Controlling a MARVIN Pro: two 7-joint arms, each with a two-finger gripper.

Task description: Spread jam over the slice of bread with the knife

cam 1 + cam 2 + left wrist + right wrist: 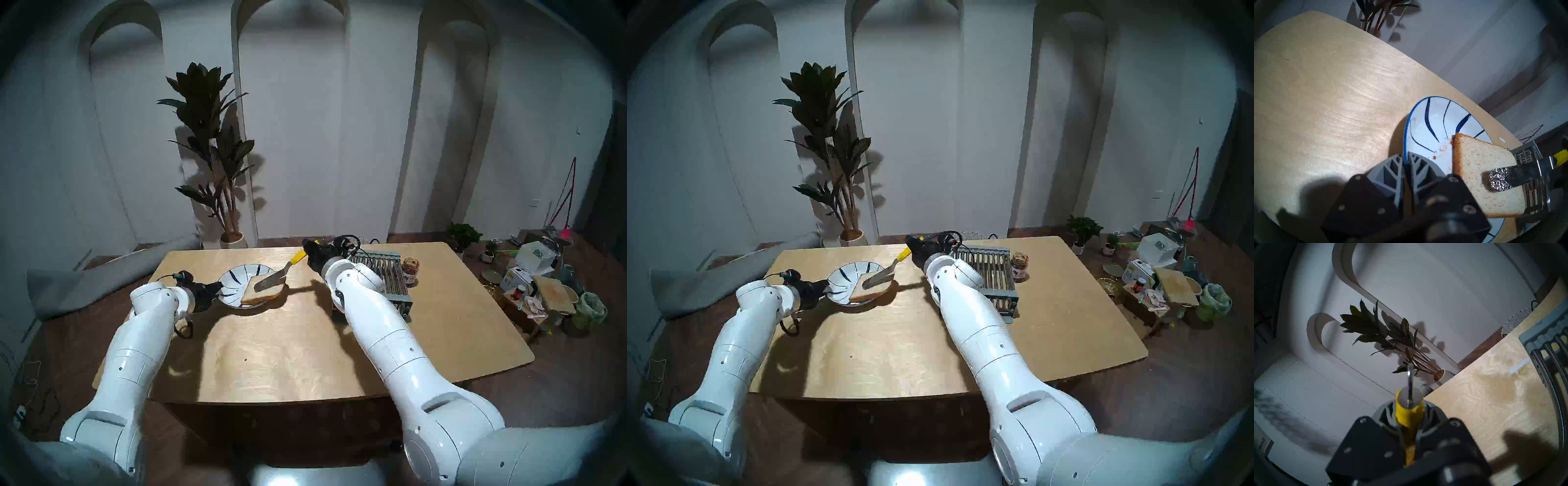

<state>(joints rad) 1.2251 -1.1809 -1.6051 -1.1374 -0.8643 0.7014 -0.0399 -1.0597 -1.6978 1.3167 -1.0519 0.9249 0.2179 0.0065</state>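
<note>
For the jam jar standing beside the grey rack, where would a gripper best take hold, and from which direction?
My judgement: grip the jam jar around its glass body, about label height, coming in level from its right or near side. It stands upright with no lid visible, so a grasp from above would close on the open mouth. The grey rack stands close on its left, and the right gripper is shut on the knife.

Worktop (pixel 305 339): pale wood, matt. Plate (pixel 1434 118): glossy glazed ceramic. Knife (pixel 1519 171): shiny metal blade, yellow plastic handle. Slice of bread (pixel 1480 169): porous, rough crumb.

Arched white wall panels (pixel 291 101) — potted plant (pixel 210 152), dark wooden floor (pixel 559 390)
</note>
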